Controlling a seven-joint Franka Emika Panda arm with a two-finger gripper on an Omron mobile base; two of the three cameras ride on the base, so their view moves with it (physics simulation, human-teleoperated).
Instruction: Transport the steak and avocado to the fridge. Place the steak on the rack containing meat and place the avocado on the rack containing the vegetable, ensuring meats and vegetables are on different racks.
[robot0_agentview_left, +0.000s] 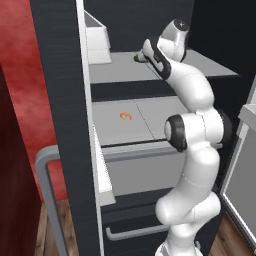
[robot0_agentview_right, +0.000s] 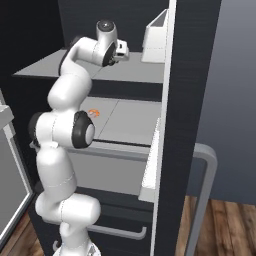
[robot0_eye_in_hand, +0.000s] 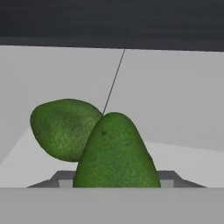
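My gripper (robot0_eye_in_hand: 116, 183) is deep over the fridge's upper rack (robot0_agentview_left: 120, 72), the one with a dark front edge. It is shut on the avocado (robot0_eye_in_hand: 116, 153), a dark green bumpy fruit standing on end between the fingers. The avocado leans against a second green bumpy vegetable (robot0_eye_in_hand: 63, 129) that lies on the same rack; a sliver of green (robot0_agentview_left: 137, 58) shows by the hand (robot0_agentview_left: 146, 52). One rack lower, above the pale drawer front, lies the small orange shrimp-like meat (robot0_agentview_left: 126, 116). The steak is out of view.
The open fridge door (robot0_agentview_left: 60, 100) stands at the left with white bins (robot0_agentview_left: 97, 37) and a grey bar handle (robot0_agentview_left: 45, 200). The dark back wall (robot0_eye_in_hand: 112, 22) of the fridge is close behind the rack. A pale drawer front (robot0_agentview_left: 145, 172) sits below the lower rack.
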